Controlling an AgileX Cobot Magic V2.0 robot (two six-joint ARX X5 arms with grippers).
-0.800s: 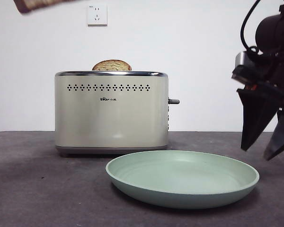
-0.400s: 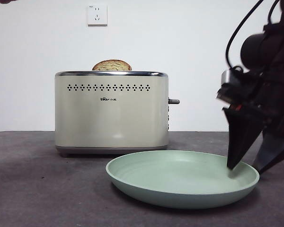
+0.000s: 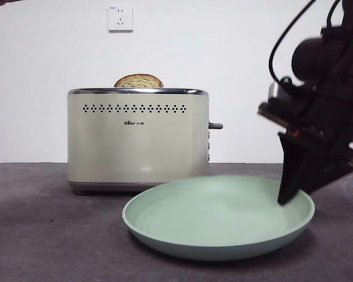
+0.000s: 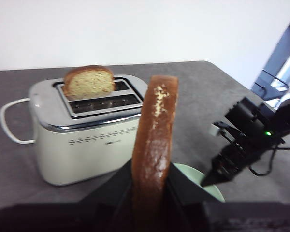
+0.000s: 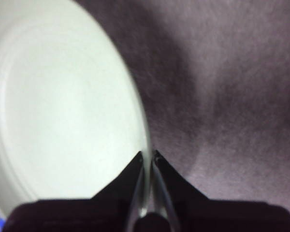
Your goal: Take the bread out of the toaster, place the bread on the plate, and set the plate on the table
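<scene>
While our left hand (image 4: 150, 193) grips the bread (image 4: 153, 145) edge-up above the bench (image 3: 47, 235), our right hand (image 5: 147, 162) is closed on the rim of the plate (image 3: 217, 220), which tilts near the front edge, its gripped side raised. Behind stands the toaster (image 3: 138, 138), another slice (image 3: 139, 81) in its slot.

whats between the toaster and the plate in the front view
Only bare table: the front view shows the plate, gripped at its rim by the right gripper, just before the toaster, nothing between.
</scene>
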